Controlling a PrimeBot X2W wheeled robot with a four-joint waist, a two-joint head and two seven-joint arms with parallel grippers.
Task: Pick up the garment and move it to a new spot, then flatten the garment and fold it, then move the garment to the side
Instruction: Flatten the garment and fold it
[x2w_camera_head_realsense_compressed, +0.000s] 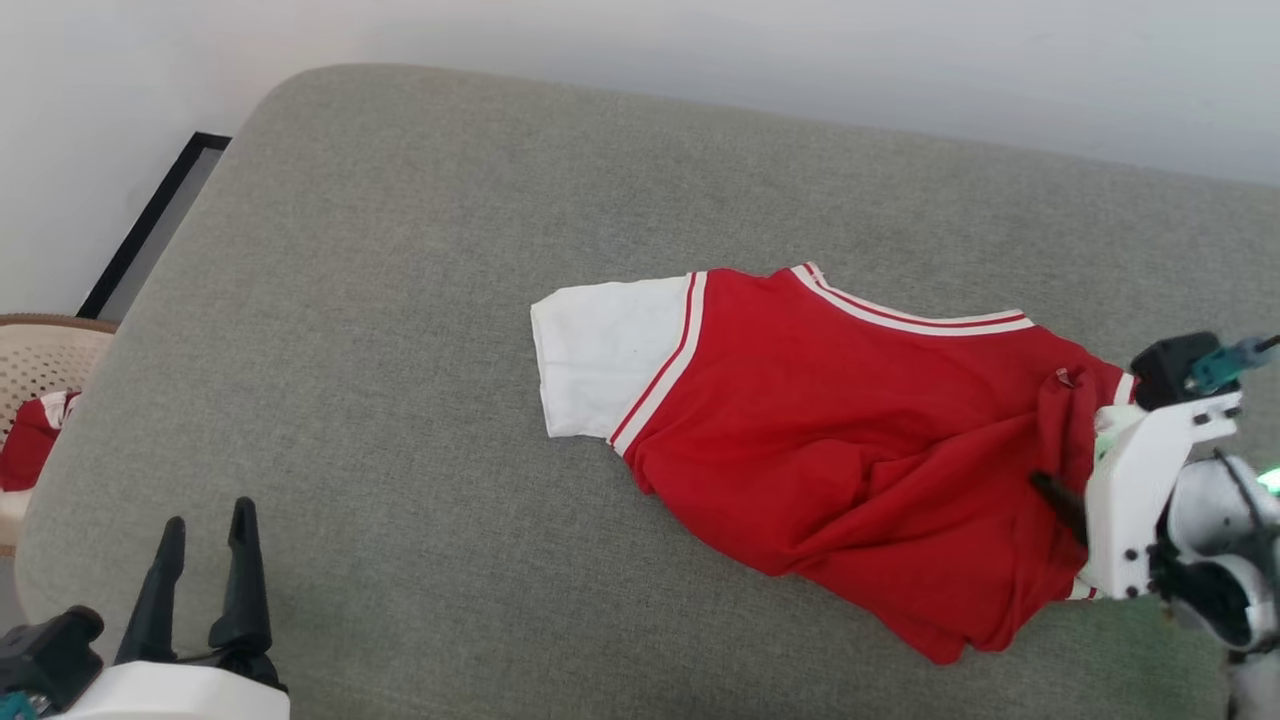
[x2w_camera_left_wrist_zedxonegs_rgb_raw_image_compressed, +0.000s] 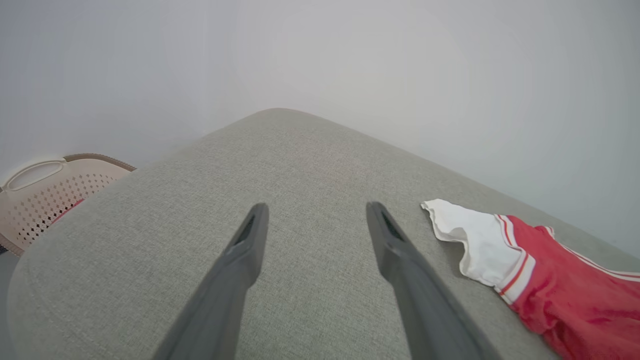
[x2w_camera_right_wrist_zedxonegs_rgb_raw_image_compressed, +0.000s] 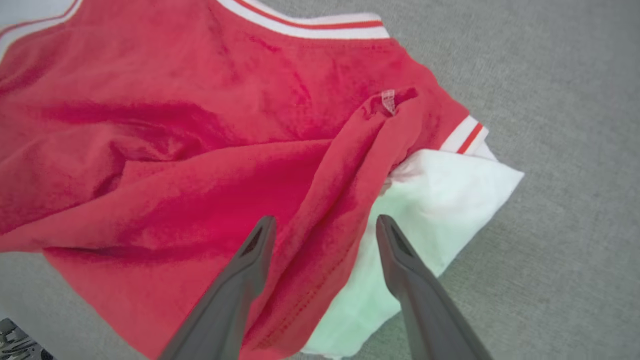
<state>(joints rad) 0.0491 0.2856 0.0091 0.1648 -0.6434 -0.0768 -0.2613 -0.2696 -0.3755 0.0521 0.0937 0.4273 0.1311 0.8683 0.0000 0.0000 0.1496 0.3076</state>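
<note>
My right claw (x2w_camera_right_wrist_zedxonegs_rgb_raw_image_compressed: 323, 223) is wide open over the garment (x2w_camera_head_realsense_compressed: 850, 440) and holds nothing.

A raised red fold sits between its two fingers, with a white sleeve (x2w_camera_right_wrist_zedxonegs_rgb_raw_image_compressed: 440, 200) just beside it. The garment lies rumpled on the right part of the grey cushion (x2w_camera_head_realsense_compressed: 400, 300). I think it is light, soft and floppy, so it will sag and bunch. I would pinch it at a hem or a shoulder corner, not the middle. The cloth looks smooth, the striped trim (x2w_camera_head_realsense_compressed: 905, 315) is flat, and the cushion is rough and woven. My left claw (x2w_camera_left_wrist_zedxonegs_rgb_raw_image_compressed: 315, 210) is wide open too, empty and well apart.

text: none legible | garment (x2w_camera_right_wrist_zedxonegs_rgb_raw_image_compressed: 150, 165) tag (x2w_camera_right_wrist_zedxonegs_rgb_raw_image_compressed: 388, 101): too small to read
</note>
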